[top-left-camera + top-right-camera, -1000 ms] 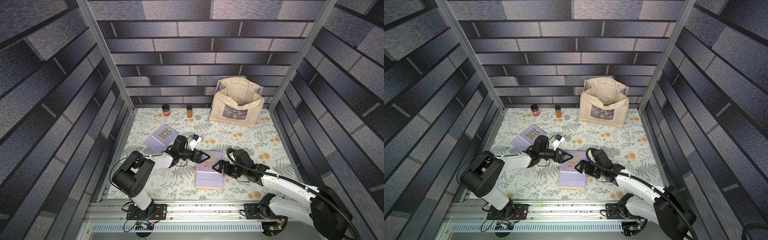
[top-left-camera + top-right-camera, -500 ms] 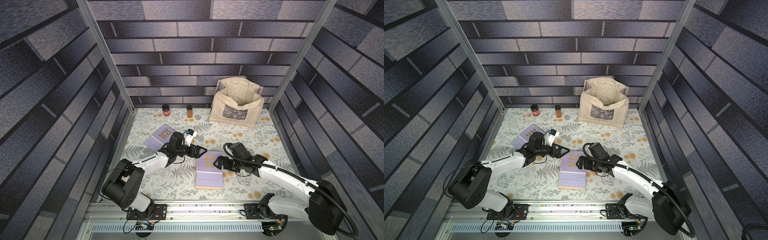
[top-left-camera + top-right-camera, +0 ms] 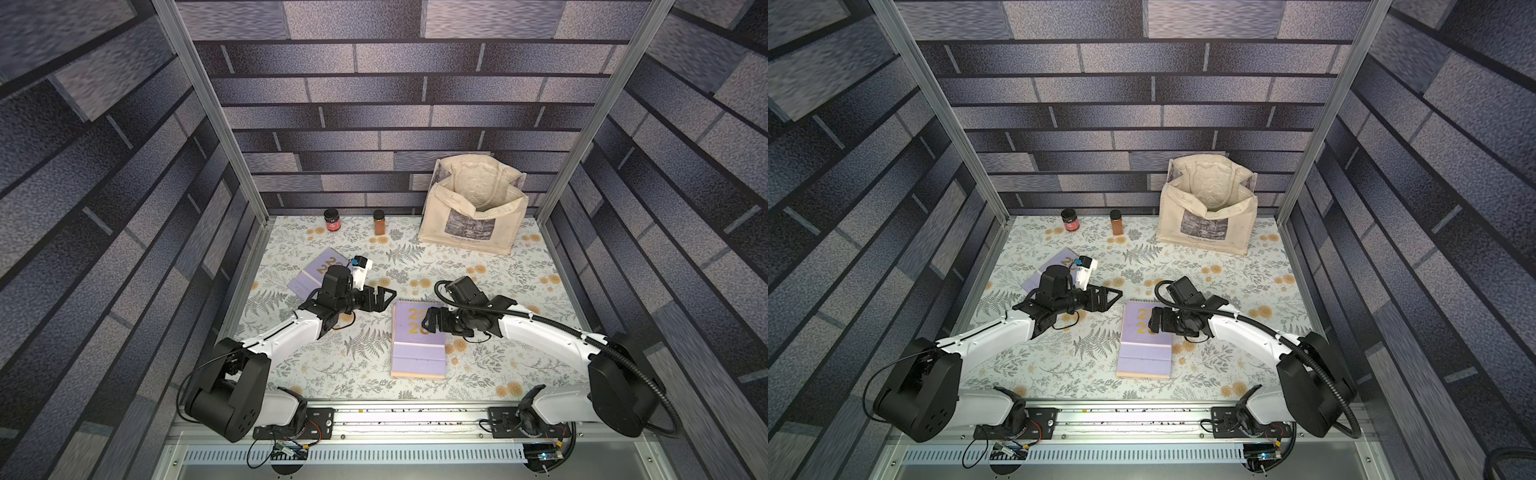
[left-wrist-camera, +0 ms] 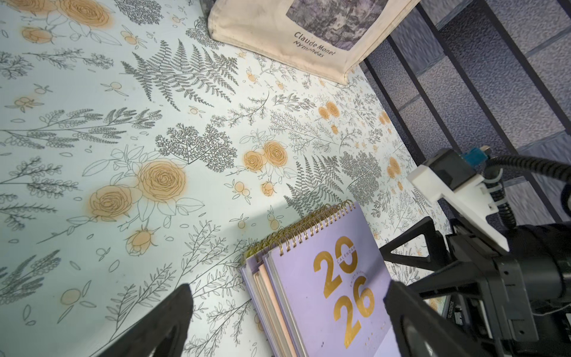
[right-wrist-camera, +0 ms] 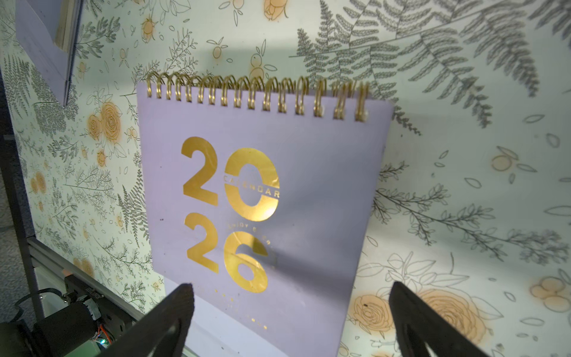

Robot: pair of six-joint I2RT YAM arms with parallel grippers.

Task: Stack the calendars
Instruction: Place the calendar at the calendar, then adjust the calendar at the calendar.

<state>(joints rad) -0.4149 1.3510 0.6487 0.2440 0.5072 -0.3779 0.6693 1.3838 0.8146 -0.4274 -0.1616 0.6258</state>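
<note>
The stack of calendars [image 3: 417, 353] lies flat mid-mat, lilac cover up, spiral edge toward the back wall; its side edges fan slightly, perhaps four deep. One lilac calendar [image 3: 306, 280] lies apart at rear left. Jaws apart and empty, the right gripper [image 3: 429, 321] hangs over the stack's right edge, the left gripper [image 3: 384, 297] near its spiral corner. Bare mat [image 3: 332, 374] lies open in front; the tote bag [image 3: 469, 232] stands well apart.

matt lilac card calendar cover [image 5: 262, 197] with glossy gold foil and wire spiral; cream cloth tote [image 3: 473, 212]
</note>
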